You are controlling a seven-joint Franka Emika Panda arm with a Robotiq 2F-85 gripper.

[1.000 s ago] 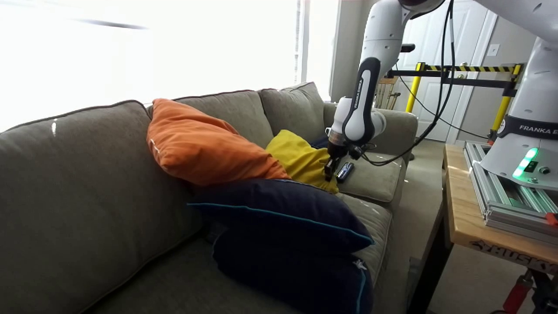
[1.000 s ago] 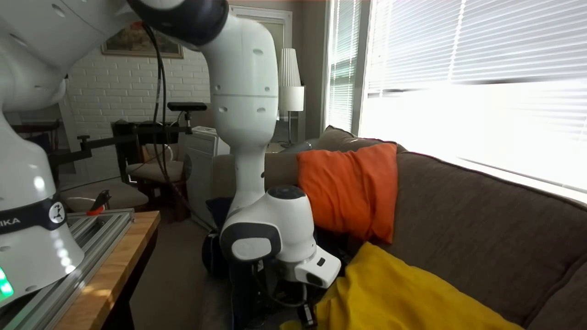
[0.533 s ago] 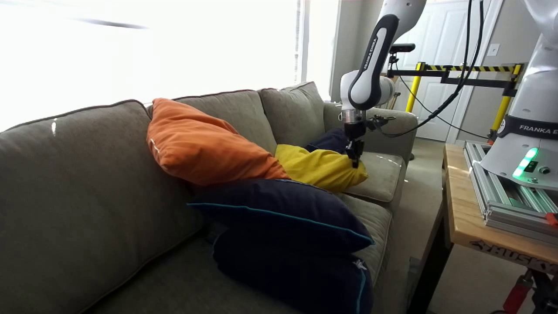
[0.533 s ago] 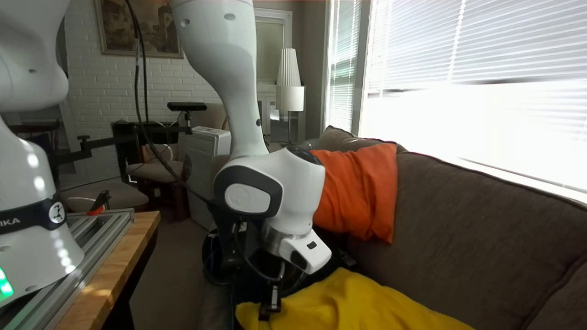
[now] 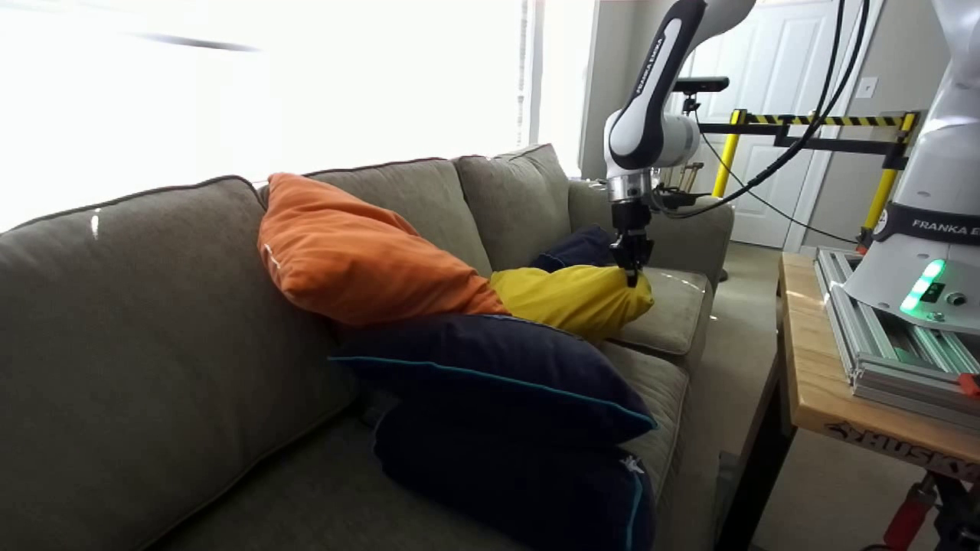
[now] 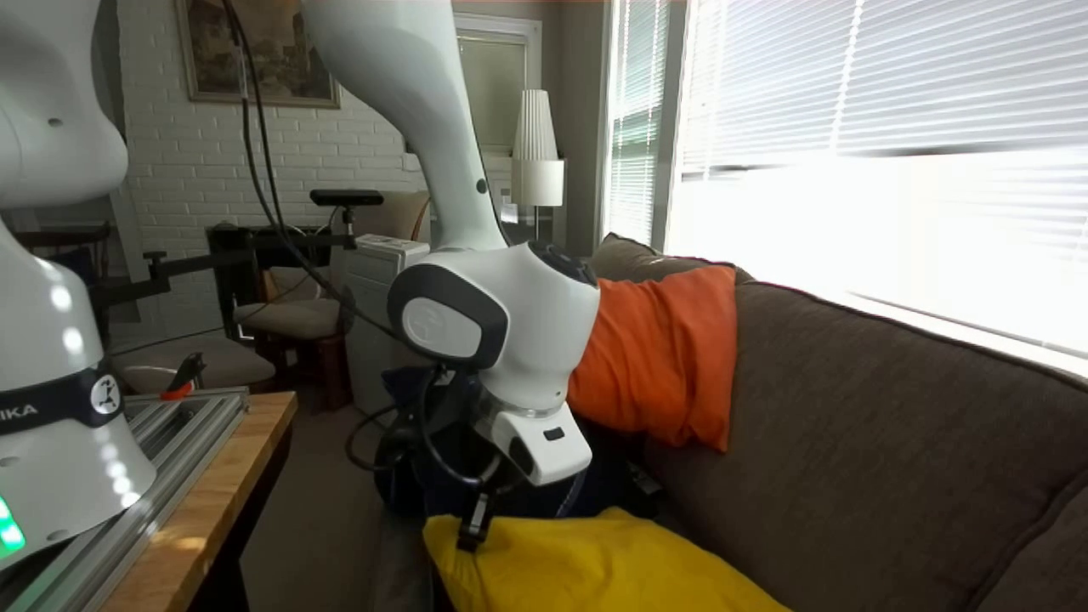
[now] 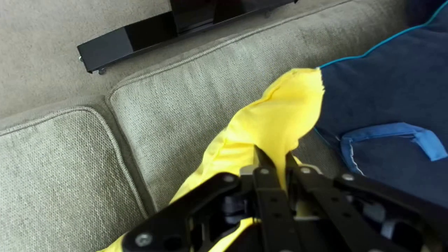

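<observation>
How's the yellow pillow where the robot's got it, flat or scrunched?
Scrunched: in the wrist view, the gripper pinches the yellow pillow, which gathers in folds between the fingers.

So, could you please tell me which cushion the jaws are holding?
The yellow cushion: it alone is pinched between the jaws; the orange cushion and the navy ones lie outside their grip.

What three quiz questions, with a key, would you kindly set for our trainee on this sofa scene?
1. What does the gripper pinch?
2. True or false: the orange cushion leans against the sofa backrest.
3. Choose one. The light on the robot's base glows: A red; B green; C amber.

Key:
1. The yellow cushion.
2. True.
3. B.
</observation>
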